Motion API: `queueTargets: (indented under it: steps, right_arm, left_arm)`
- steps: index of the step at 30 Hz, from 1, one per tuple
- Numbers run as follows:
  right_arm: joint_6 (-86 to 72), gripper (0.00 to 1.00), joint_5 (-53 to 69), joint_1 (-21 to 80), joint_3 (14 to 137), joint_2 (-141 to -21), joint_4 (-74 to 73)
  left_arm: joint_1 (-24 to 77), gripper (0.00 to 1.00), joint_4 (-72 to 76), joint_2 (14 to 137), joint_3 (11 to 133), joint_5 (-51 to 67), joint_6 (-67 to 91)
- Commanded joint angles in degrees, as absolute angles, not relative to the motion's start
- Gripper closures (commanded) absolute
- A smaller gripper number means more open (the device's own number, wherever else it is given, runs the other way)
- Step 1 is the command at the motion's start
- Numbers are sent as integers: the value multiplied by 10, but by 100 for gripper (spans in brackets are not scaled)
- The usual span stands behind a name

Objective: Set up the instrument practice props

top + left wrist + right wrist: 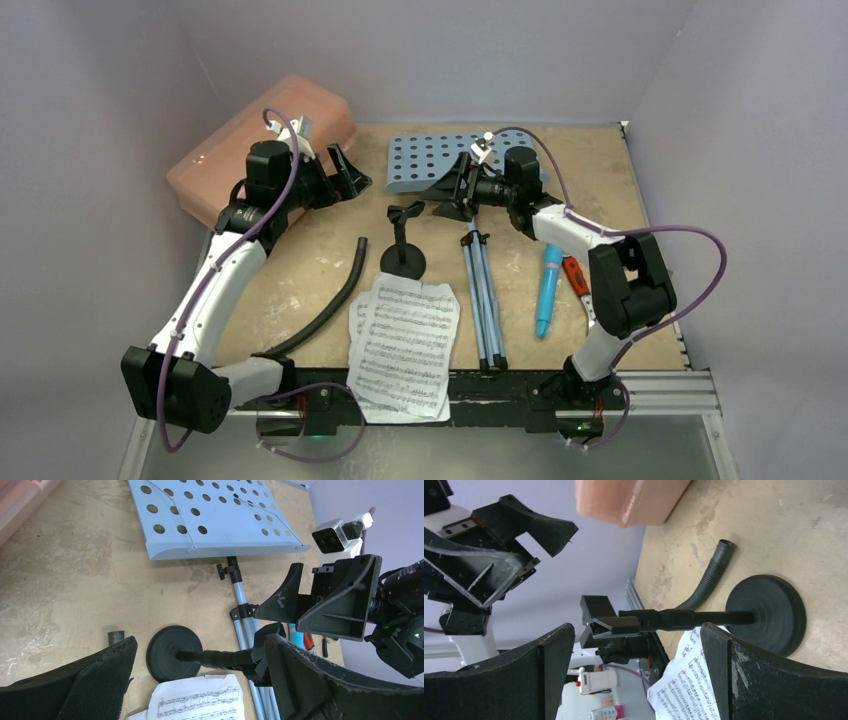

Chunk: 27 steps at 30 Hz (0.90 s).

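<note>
Left jaws wide apart and empty, right jaws likewise, mic stand (403, 248) upright between them

Mic stand (694, 617) ahead of spread fingers (774, 680) — sheet music (689, 692) beside base (774, 612).

From above, the right hand (453, 195) hides the five-o'clock corner of the music stand (420, 160). At three o'clock of the microphone (548, 292), a small red thing (573, 273) runs under the right arm (575, 228); we cannot identify it. Our left wrist view crops the sheet music (200, 702) at six o'clock.
</note>
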State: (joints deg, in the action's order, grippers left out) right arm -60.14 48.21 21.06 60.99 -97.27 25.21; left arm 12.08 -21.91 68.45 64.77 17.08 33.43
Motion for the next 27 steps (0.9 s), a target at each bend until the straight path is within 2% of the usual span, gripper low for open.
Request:
queueTargets:
  steps: [1, 6, 14, 21, 27]
  right_arm:
    - [-635, 2, 513, 225, 635, -978, 288]
    - [-685, 2, 534, 242, 630, -999, 361]
    - [-683, 4, 541, 258, 682, -1032, 340]
    - [-712, 26, 560, 261, 678, -1044, 373]
    - [-712, 27, 569, 263, 672, -1038, 368]
  left_arm:
    - [120, 3, -195, 672, 662, 154, 364]
    - [120, 3, -222, 678, 689, 133, 361]
    - [121, 3, -219, 676, 681, 120, 373]
    - [121, 3, -214, 688, 686, 114, 372]
    - [120, 3, -213, 700, 692, 115, 370]
